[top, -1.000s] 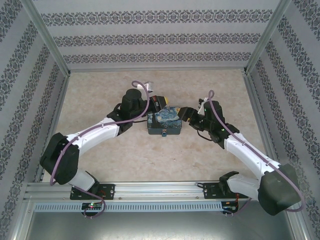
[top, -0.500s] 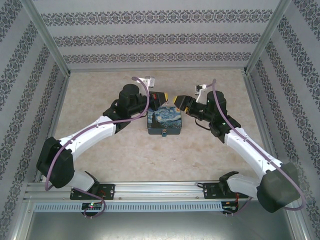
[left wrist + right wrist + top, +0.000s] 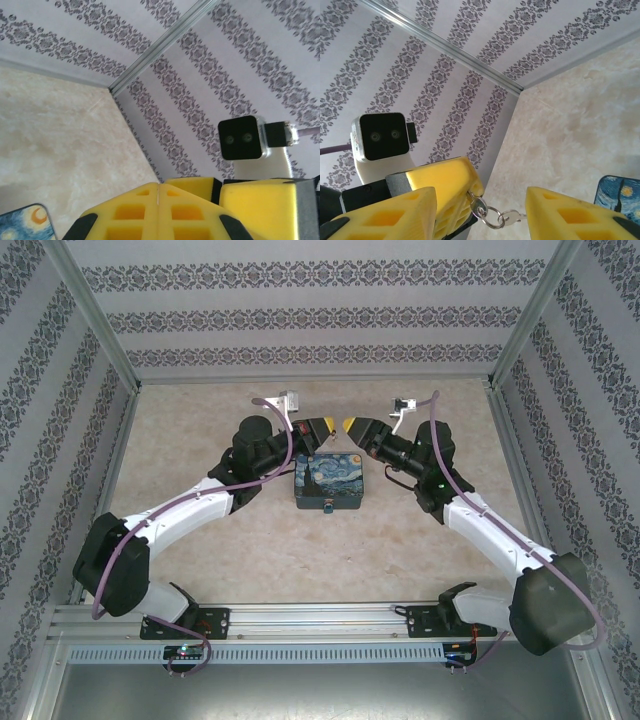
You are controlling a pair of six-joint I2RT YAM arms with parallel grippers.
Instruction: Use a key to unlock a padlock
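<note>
Metal key [image 3: 479,204] with dangling rings [image 3: 493,218] is pinched in the left claw [image 3: 158,189], just short of the right claw's [image 3: 481,200] spread fingers. Below, the teal padlock [image 3: 328,507] hangs on the painted tin's [image 3: 328,478] front, on the bench [image 3: 200,430].

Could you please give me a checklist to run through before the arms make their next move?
1. Left gripper shut on the key: ok.
2. Right gripper open, its fingers still short of the key ring: ok.
3. Key at the padlock: not ok, both grippers are beyond the tin.
4. Padlock locked or not: cannot tell, too small.
5. Tin flat on the table: ok.
</note>
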